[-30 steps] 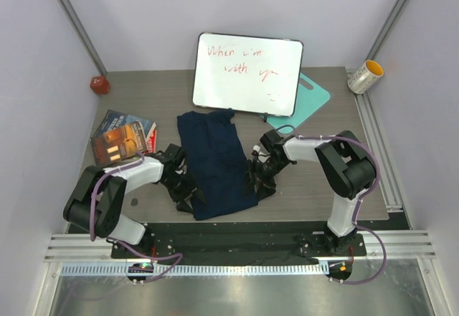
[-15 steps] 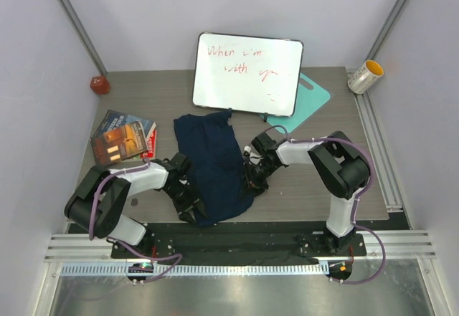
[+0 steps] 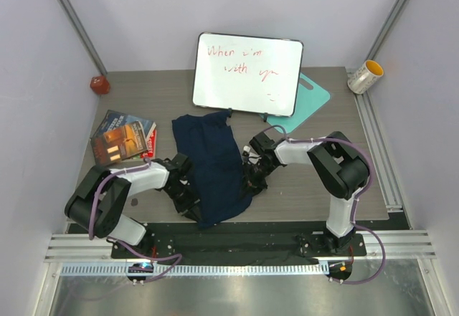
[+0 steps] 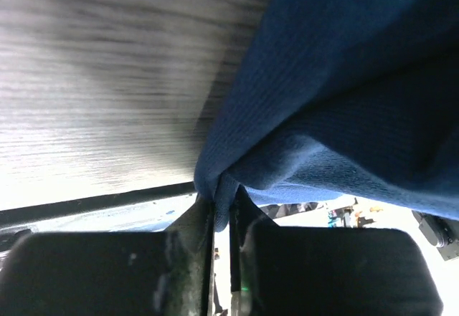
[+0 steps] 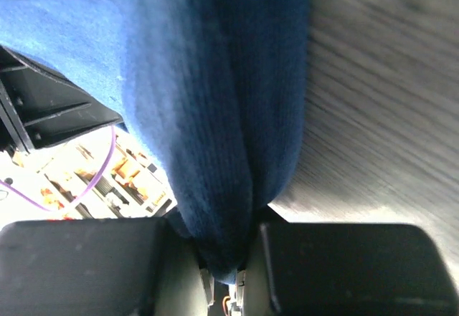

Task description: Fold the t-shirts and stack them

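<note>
A dark navy t-shirt (image 3: 213,164) lies lengthwise on the table between the two arms, bunched narrow. My left gripper (image 3: 192,195) is at its near left edge; in the left wrist view the left gripper (image 4: 222,212) is shut on a thin fold of the t-shirt (image 4: 344,94). My right gripper (image 3: 251,178) presses against the shirt's right edge; in the right wrist view the right gripper (image 5: 228,262) is shut on a thick fold of the t-shirt (image 5: 208,115). Only one t-shirt shows.
A whiteboard (image 3: 247,74) with red writing leans at the back, over a teal board (image 3: 310,97). Books (image 3: 122,137) lie at the left, a small red object (image 3: 99,84) in the far left corner, a yellow-and-white cup (image 3: 364,77) on the right rail.
Both grippers closed in on the t-shirt's side edges and shut on its fabric. The shirt has bunched narrower and shifted slightly left.
</note>
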`<state>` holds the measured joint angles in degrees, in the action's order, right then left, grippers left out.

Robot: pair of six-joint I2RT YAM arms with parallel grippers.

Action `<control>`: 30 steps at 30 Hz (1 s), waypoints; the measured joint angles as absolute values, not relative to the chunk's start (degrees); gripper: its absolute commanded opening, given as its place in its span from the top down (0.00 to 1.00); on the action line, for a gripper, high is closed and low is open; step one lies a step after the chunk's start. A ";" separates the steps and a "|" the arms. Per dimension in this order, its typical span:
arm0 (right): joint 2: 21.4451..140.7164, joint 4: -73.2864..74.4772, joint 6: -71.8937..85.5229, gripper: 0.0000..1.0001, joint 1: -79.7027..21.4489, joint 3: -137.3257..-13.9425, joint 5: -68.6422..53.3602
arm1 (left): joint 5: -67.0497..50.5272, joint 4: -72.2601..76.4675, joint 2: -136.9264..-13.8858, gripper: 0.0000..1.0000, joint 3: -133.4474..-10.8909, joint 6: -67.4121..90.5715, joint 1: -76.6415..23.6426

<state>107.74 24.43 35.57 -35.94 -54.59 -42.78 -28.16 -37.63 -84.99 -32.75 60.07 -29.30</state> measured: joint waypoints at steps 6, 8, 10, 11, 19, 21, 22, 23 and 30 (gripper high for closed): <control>107.74 31.97 36.84 0.99 -36.10 -59.42 -41.15 | -25.32 -40.60 -85.34 1.00 -35.38 59.72 -29.67; 107.74 33.98 36.80 0.99 -35.81 -62.08 -40.29 | -22.11 -41.74 -85.34 1.00 -37.52 59.37 -29.61; 107.70 35.07 36.80 0.99 -34.92 -64.38 -39.68 | -17.76 -42.96 -85.34 1.00 -40.73 58.89 -29.47; 107.59 35.51 36.82 0.99 -34.13 -65.36 -39.57 | -15.86 -43.92 -85.36 1.00 -42.68 58.52 -29.39; 106.83 39.48 37.06 0.99 -28.25 -70.00 -39.79 | -8.05 -50.57 -85.23 1.00 -56.80 57.74 -27.42; 106.83 40.51 37.06 0.98 -28.18 -71.33 -39.88 | -7.16 -52.38 -85.27 1.00 -58.96 57.52 -26.92; 106.85 41.17 37.06 0.96 -28.27 -72.07 -39.99 | -6.70 -53.56 -85.45 1.00 -60.18 57.32 -26.72; 106.85 41.78 37.04 0.96 -28.34 -72.82 -40.05 | -6.33 -54.52 -85.69 1.00 -61.28 56.97 -26.57; 106.87 46.13 37.01 0.92 -28.34 -76.42 -39.75 | -3.79 -60.40 -87.57 1.00 -69.19 56.29 -26.46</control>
